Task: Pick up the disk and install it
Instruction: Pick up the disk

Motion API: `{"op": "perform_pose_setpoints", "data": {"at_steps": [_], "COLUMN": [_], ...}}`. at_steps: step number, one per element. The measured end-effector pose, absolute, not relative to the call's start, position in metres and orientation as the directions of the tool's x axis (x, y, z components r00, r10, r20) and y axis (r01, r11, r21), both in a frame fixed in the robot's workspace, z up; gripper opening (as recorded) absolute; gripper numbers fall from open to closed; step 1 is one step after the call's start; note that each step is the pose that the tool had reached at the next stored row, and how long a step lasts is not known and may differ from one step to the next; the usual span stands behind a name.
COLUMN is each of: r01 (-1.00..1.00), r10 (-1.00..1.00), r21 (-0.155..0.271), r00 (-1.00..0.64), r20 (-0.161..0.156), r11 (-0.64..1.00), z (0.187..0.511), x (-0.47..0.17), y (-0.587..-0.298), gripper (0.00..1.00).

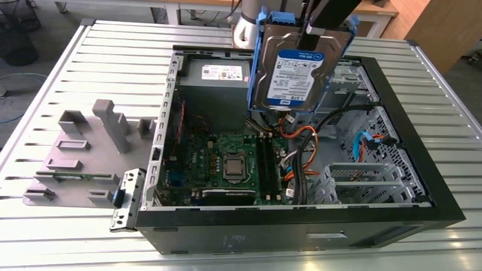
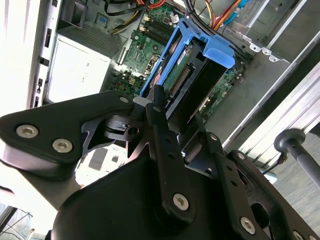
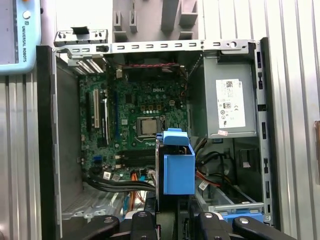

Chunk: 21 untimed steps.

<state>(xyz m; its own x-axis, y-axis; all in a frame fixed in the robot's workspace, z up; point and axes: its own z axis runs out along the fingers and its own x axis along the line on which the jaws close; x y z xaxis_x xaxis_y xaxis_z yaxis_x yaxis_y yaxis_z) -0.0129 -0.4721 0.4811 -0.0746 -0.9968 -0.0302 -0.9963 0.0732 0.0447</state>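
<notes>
One disk [image 1: 297,76] hangs gripped in my pincer [image 1: 310,38], above the open computer case [image 1: 301,228]. Its long axis stands nearly upright, printed face toward the exterior view, top edge in my grip. Open air surrounds its lower edges, with the motherboard [image 1: 226,164] below.

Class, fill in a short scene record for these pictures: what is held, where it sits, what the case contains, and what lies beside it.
held item: the disk, label towards the exterior camera, blue rails round its edges
gripper: gripper shut on the disk's upper end
disk position: hanging in the air over the open computer case, not yet installed
case contents: motherboard, power supply, cables
beside the case: grey fixture on the slatted table, at the exterior view's left
</notes>
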Motion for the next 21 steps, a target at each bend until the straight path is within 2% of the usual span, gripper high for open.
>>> {"op": "perform_pose_setpoints", "data": {"at_steps": [21], "r01": [-0.996], "r10": [-0.997], "r21": [0.045], "r00": [-0.075], "r20": [-0.03], "r11": [0.073], "z": [0.481], "x": [-0.013], "y": [-0.508], "gripper": [0.35]}}
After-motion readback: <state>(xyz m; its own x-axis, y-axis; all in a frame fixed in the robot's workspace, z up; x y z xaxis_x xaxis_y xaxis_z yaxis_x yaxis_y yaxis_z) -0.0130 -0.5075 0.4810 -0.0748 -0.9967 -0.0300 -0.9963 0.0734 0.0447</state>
